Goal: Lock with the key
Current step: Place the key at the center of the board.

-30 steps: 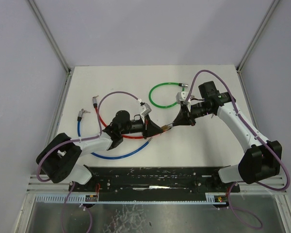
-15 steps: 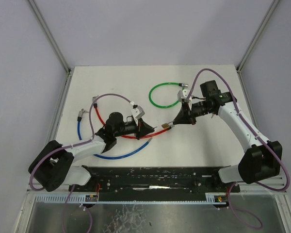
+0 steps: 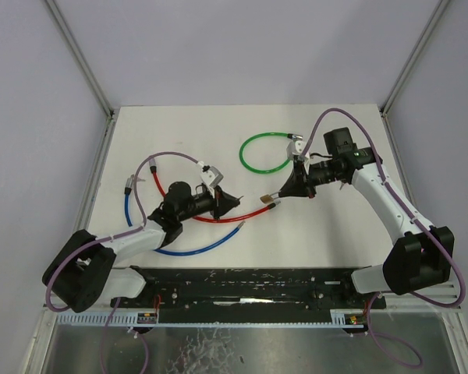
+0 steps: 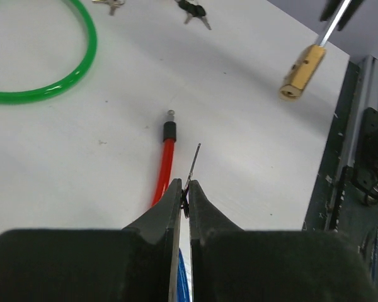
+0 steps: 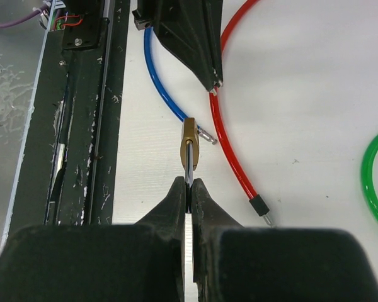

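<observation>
Left wrist | left gripper (image 4: 184, 187) jaws pinch thin, stiff key (image 4: 194, 162), blade short of brass padlock (image 4: 302, 72) | right gripper (image 5: 189, 183) jaws clamp padlock's shackle (image 4: 332, 25); light, rigid, probably swing-prone.

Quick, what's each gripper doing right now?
Left gripper: closed, holding the key.
Right gripper: closed, holding the brass lock.

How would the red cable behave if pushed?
The red cable lies in a loose curve, so it probably flexes rather than holding shape. Being thin on a smooth table, it likely slides easily.
</observation>
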Robot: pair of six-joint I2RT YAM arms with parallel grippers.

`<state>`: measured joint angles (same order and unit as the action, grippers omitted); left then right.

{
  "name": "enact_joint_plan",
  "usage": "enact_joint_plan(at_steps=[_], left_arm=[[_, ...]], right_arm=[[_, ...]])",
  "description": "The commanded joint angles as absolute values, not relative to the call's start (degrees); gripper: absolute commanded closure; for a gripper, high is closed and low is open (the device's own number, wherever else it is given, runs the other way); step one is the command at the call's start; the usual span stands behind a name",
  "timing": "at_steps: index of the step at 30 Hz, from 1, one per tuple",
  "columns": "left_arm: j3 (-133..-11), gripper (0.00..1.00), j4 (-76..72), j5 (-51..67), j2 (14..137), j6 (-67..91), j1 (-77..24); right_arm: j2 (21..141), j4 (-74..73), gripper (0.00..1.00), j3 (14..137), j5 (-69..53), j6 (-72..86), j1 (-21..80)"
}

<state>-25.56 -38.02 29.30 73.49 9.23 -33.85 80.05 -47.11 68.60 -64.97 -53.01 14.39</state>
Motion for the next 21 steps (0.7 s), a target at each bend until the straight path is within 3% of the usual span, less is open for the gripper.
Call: enact_joint_plan(at_steps=[1,12,17,21], left_arm=[[-24.1,1.0,-44.5,22.6,72.8,12.3,-32.6],[-31.0,1.0,-49.0,19.2,84.3,25.2,-23.6],[-40.0,1.0,-42.1,20.3,94.4,31.7,-16.7],[-50.8,1.0,-30.9,13.7,103.2,33.9,-13.3]], right_arm=[[78.8,-44.6,1.0,68.9,-65.9,-50.8,14.0],[78.3,-40.4,1.0,67.7,-64.6,-46.6,13.1],[78.1,-39.4,1.0,67.3,-64.4,-45.6,12.7],[78.1,-39.0,1.0,67.1,-64.4,-45.3,12.5]])
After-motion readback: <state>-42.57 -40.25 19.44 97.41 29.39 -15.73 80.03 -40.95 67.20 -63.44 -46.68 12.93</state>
